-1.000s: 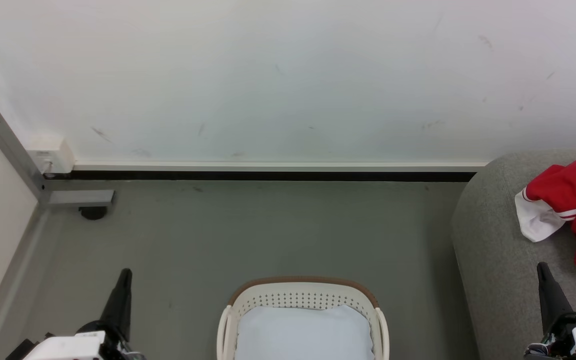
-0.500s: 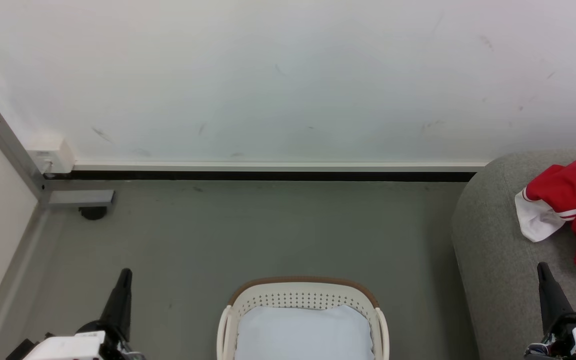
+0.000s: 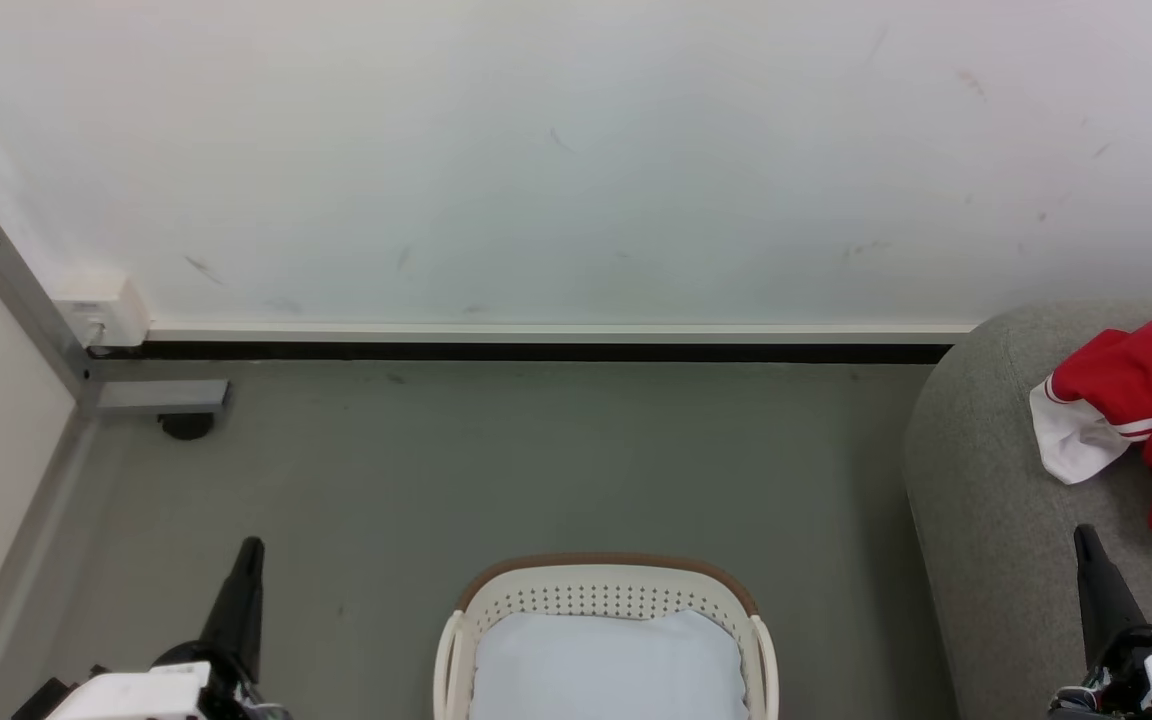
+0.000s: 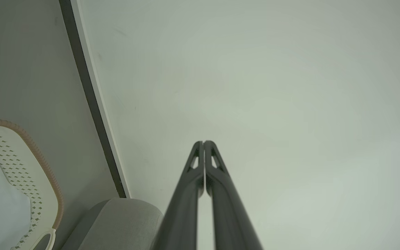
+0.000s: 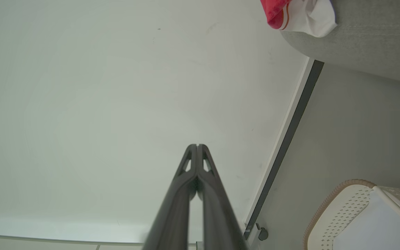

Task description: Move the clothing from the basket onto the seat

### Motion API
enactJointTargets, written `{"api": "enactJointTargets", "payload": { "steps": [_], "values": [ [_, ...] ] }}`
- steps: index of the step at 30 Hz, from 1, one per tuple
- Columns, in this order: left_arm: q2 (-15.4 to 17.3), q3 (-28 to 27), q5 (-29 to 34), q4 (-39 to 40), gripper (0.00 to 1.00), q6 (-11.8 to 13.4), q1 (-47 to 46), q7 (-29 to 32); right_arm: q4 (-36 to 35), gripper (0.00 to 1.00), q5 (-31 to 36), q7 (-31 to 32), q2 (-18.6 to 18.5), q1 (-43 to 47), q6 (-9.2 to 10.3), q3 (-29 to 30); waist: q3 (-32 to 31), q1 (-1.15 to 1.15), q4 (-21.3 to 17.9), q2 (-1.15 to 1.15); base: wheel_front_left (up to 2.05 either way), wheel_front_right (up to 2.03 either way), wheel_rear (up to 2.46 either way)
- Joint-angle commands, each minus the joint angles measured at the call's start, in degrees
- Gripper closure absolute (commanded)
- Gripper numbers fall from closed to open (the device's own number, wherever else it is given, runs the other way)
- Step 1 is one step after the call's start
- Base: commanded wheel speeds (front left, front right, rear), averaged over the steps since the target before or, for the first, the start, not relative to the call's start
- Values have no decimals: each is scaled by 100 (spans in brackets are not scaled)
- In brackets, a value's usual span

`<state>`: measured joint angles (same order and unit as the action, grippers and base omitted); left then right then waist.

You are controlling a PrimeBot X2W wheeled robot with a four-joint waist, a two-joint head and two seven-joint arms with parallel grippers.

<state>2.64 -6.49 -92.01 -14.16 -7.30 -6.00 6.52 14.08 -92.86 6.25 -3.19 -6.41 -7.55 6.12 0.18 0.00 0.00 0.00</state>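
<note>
Dark two-fingered left hand (image 3: 249,552) clenched on nothing above the grey floor (image 3: 536,460); small cream perforated plastic basket (image 3: 604,568) showing a pale white-blue pad (image 3: 606,665); red white-trimmed clothing (image 3: 1141,385) bunched on the large light-grey fabric seat (image 3: 986,500), seemingly delivered, so the right hand (image 3: 1086,542) rests clenched, empty.

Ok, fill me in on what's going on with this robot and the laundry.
Nothing is being handled right now. The red clothing lies bunched on the grey seat at the robot's right. The basket stands on the floor in front of the robot with a pale pad in it. The left gripper and right gripper are shut on nothing, one on each side of the basket. The move looks done.
</note>
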Motion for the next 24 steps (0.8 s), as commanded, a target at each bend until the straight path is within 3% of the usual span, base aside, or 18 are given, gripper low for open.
{"api": "enactJointTargets", "payload": {
  "steps": [1,24],
  "values": [
    [44,-17,-74,17,100,-35,-44,25,-17,100,26,15,6,49,12,23,0,0,0,0,0,0,0],
    [44,-16,-74,17,100,-35,-44,24,-15,100,37,16,14,47,12,37,0,0,0,0,0,0,0]
  ]
}}
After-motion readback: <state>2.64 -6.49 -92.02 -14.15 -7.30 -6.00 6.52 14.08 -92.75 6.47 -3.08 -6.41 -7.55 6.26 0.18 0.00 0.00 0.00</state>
